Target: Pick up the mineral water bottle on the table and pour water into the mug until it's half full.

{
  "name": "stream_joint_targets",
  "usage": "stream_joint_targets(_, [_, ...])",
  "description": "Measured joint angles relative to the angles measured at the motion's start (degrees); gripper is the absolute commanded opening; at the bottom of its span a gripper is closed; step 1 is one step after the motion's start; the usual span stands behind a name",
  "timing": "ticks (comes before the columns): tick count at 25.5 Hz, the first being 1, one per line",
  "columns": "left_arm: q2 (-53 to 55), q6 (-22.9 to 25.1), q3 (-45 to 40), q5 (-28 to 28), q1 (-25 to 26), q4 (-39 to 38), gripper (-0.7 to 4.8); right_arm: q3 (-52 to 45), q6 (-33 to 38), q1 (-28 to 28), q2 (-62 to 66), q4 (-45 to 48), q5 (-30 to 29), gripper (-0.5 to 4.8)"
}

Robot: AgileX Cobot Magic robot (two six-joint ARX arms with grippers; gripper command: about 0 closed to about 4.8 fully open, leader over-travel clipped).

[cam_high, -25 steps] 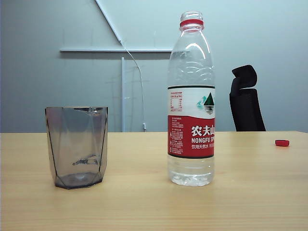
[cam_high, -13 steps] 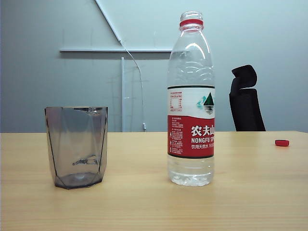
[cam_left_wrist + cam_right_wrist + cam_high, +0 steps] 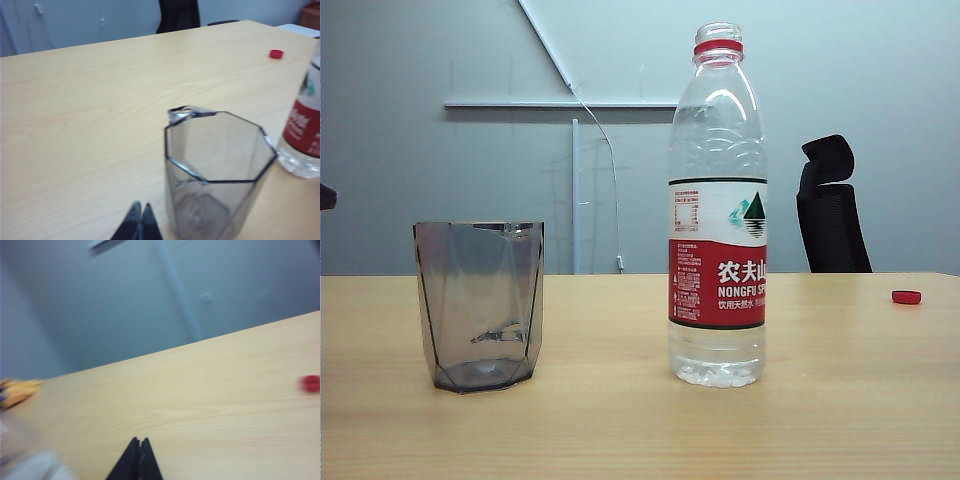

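Beside the mug (image 3: 217, 170), left gripper (image 3: 139, 222) pressed together, empty; right gripper (image 3: 136, 460) likewise.

The outside camera sits low, close to the table (image 3: 840, 420). Both wrist cameras look down across it; all see the red cap (image 3: 907, 297).

The table (image 3: 620, 420) is pale yellow wood with a fine grain. The mug (image 3: 480, 305) is smoky grey and see-through, with darker edges along its facets. The bottle (image 3: 717, 210) is clear plastic with a red neck ring; its label is white above, showing a green mountain, and red below with white characters. A small cap (image 3: 907, 297) is red. The left gripper (image 3: 138, 225) and right gripper (image 3: 136, 460) are black.
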Motion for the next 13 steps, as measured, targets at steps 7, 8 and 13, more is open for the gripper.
stream_joint_targets(7, [0.00, -0.02, 0.00, -0.07, -0.09, 0.00, -0.02, 4.31, 0.15, 0.17, 0.00, -14.14, -11.39, 0.00])
stream_joint_targets(8, [0.00, 0.00, 0.00, -0.07, -0.09, 0.00, -0.02, 4.31, 0.17, 0.48, 0.00, -14.62, -12.68, 0.00])
stream_joint_targets(13, [0.00, -0.02, 0.00, -0.07, -0.09, 0.00, -0.02, 4.57, 0.28, 8.72, 0.02, -15.72, -12.96, 1.84])
